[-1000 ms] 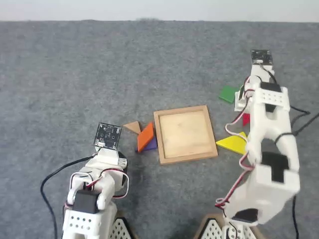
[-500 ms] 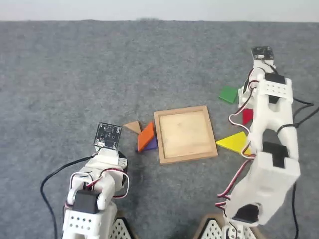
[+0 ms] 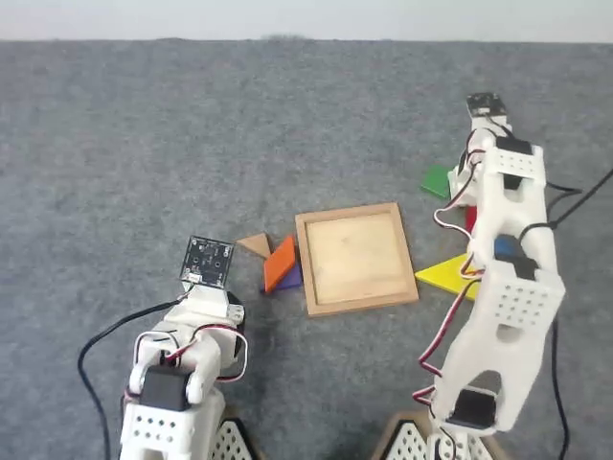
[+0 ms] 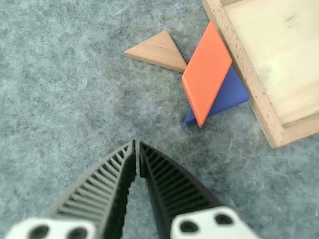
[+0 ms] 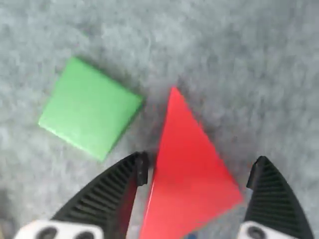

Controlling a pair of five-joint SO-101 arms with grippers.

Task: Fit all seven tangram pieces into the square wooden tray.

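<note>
On the grey mat, seen from above, the square wooden tray sits at the middle with its bare floor showing. Just left of it lie a wooden triangle, an orange piece and a blue triangle that peeks out from under the orange one. Right of the tray a yellow triangle points at its rim. Farther off a green square lies flat, with a sliver of a red triangle showing beside the right arm, which stretches from the near edge toward the far right. The left arm is folded at the near left.

From the left wrist, the left claw hangs over bare mat with its fingers together, near the three pieces. The orange piece overlaps the blue triangle, and both reach the tray rim; the wooden triangle meets the orange piece at one corner.

From the right wrist, the right claw has its fingers apart, straddling the wide end of the red triangle. The green square lies just beside the triangle's tip.
</note>
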